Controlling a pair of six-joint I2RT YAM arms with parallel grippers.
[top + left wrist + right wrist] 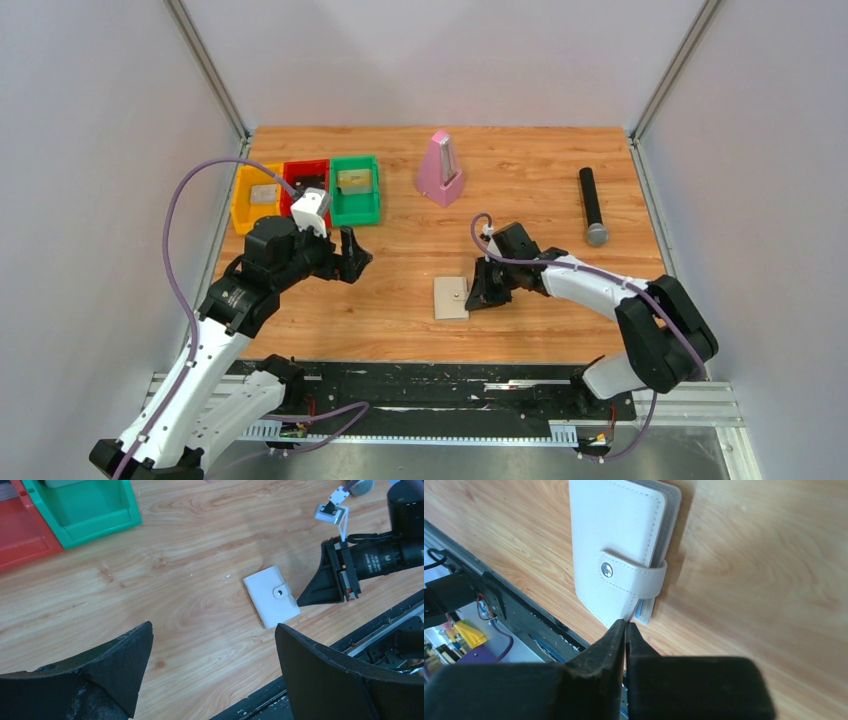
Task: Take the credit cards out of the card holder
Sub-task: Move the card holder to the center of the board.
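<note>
The card holder [450,298] lies closed on the wooden table, cream outside up, its strap snapped shut over the right edge [616,545]. The credit cards are hidden inside it; only a pale blue inner edge [644,613] peeks out below the strap. My right gripper [625,622] is shut, its tips touching the holder's near right corner just under the strap, with nothing visibly between them [472,302]. In the left wrist view the same tips [299,602] meet the holder [271,597]. My left gripper [360,262] hovers open to the holder's left, empty [212,627].
Yellow [256,197], red [306,180] and green [355,190] bins stand at the back left, each with something small inside. A pink metronome [440,170] stands at the back centre, and a black microphone [592,205] lies at the right. A black rail [440,385] lines the near edge.
</note>
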